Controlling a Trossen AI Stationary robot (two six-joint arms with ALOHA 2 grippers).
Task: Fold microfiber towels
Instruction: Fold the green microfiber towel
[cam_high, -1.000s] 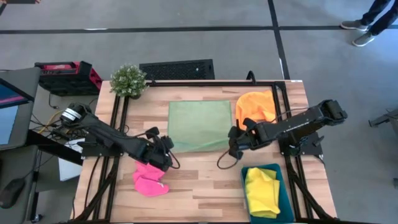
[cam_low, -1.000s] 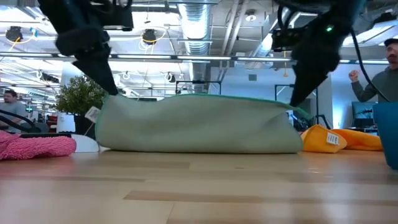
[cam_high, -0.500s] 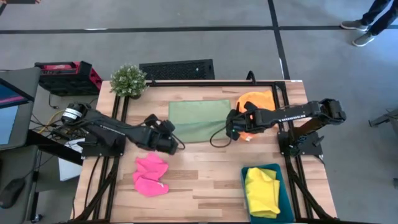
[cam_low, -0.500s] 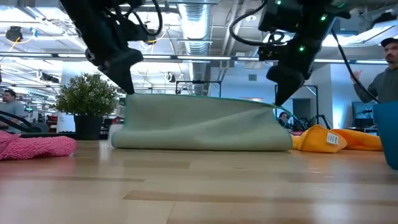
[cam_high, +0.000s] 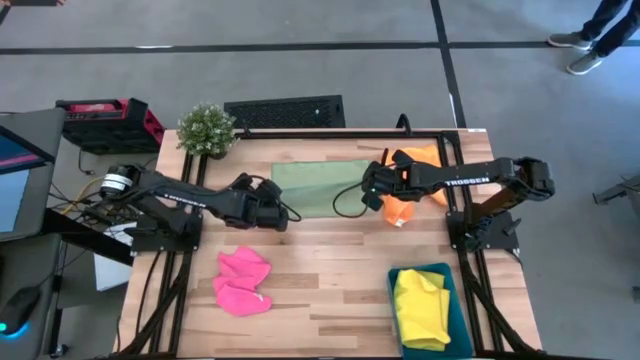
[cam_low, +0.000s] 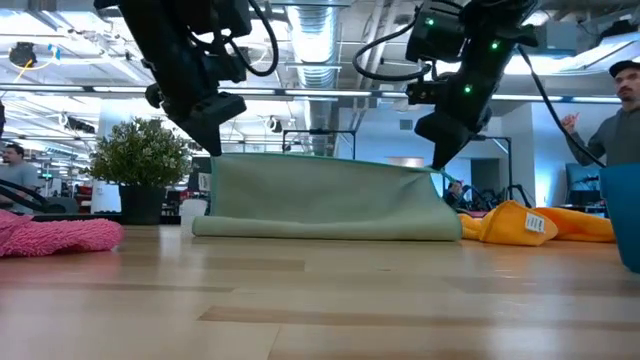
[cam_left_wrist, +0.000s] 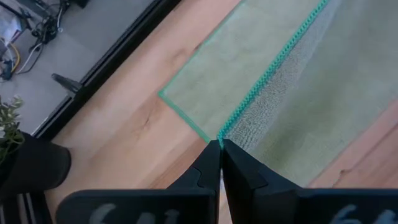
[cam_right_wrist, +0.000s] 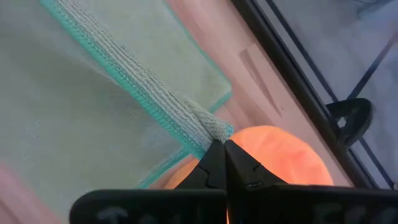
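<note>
The light green towel (cam_high: 318, 188) lies at the table's far middle, its far half flat on the wood and its other half raised between my two grippers; in the low view (cam_low: 325, 200) it rises like a wall from a fold on the table. My left gripper (cam_high: 274, 203) is shut on the raised edge's left corner. My right gripper (cam_high: 368, 190) is shut on its right corner. The orange towel (cam_high: 412, 172) lies bunched on the table just right of the green one. The pink towel (cam_high: 243, 282) lies crumpled at the near left. The yellow towel (cam_high: 422, 305) lies in the tray. My left gripper pinches the left corner of the raised teal-stitched edge (cam_left_wrist: 226, 134) between its two fingertips, slanting down from the table's left. The raised layer hangs from there down to the fold (cam_low: 300, 232) on the table. My right gripper pinches the right corner of the same stitched edge (cam_right_wrist: 210, 129) between its two fingertips, slanting down from the table's right. The edge (cam_low: 325, 158) runs nearly level between the two grippers, lifted clear of the flat layer.
A dark teal tray (cam_high: 458, 312) stands at the near right corner. A potted plant (cam_high: 206, 128) stands at the far left corner. Black frame rails (cam_high: 190, 180) run along both table sides. A person (cam_low: 622, 110) stands beyond the table at the right.
Both grippers, still shut, have gone toward the table's far edge with the green towel's raised edge. The raised half has come over the flat half, the fold has travelled toward the far edge, and the towel now covers a narrower strip of table.
</note>
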